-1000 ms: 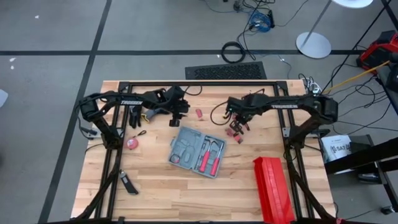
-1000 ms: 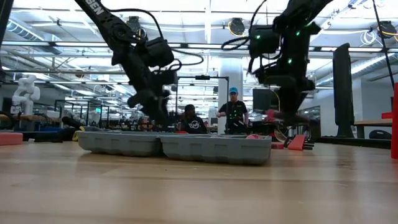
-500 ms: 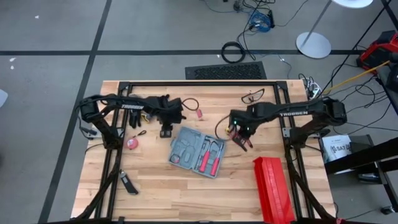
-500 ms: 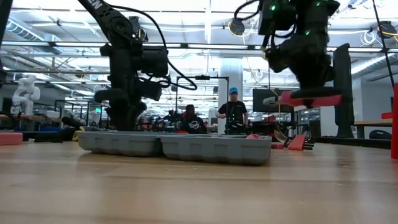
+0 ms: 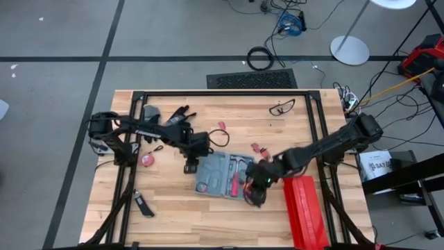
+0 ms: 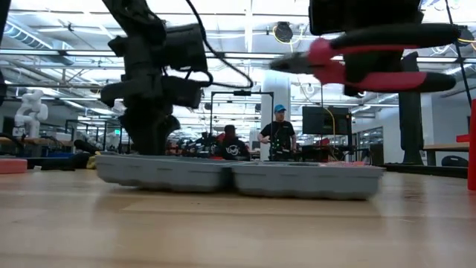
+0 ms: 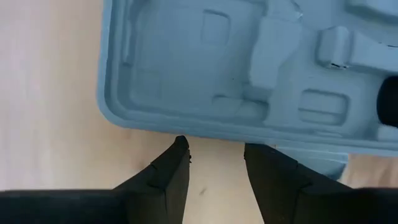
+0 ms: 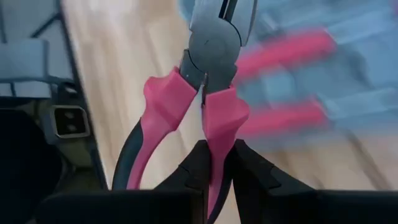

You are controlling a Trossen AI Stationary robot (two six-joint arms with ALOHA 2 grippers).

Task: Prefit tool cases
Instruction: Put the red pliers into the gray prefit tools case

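Observation:
The tool case (image 5: 223, 175), blue-grey and open, lies flat on the wooden table with red-handled tools (image 5: 234, 182) in its slots. In the low view the tool case (image 6: 238, 175) spans the middle. My left gripper (image 5: 189, 167) points down at the case's left edge, and its open fingers (image 7: 177, 155) stand right at the rim (image 7: 186, 127). My right gripper (image 5: 254, 193) hangs over the case's near right corner, shut on pink-handled pliers (image 6: 364, 63). My left gripper has its fingertips (image 7: 258, 155) right at the case's rim; I cannot tell whether they touch it. My right gripper pinches one pink handle (image 8: 219, 127) of the pliers between its two fingers, which lie along the handle. The other handle (image 8: 140, 146) stays free beside them. The pliers are lifted clear above the case and lie about level.
A long red ribbed box (image 5: 305, 212) stands at the near right, close to my right gripper. A red tape measure (image 5: 146, 160), black gloves (image 5: 177, 114), glasses (image 5: 281, 107), small red parts (image 5: 260, 148) and a knife (image 5: 143, 206) lie around the case.
My right gripper has swung with the pliers from the far side toward the near edge, over the case's near right corner, turning as it went. My left gripper has gone toward the near edge down to the case's left rim. The case has shifted and turned a little.

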